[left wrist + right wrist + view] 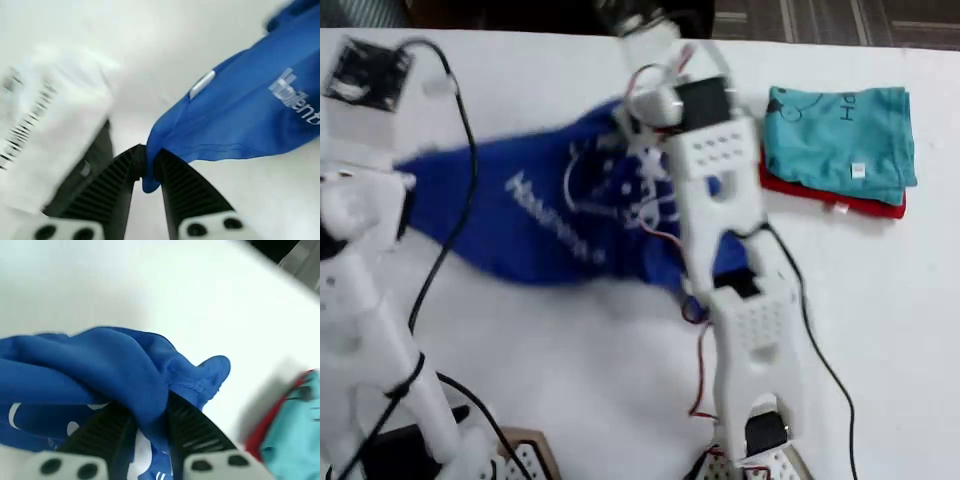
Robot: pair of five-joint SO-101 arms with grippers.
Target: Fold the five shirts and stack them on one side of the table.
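Blue shirt [540,215] stretched between 2 grippers: left gripper [149,167] pinches its left edge, right gripper [149,415] clamps bunched far fold. Teal shirt [840,135] atop red shirt [820,198], far right.

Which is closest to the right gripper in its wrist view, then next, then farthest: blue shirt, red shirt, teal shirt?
1. blue shirt: pinched in the right gripper.
2. red shirt: bottom of the stack, edge poking out.
3. teal shirt: on top, slightly beyond.
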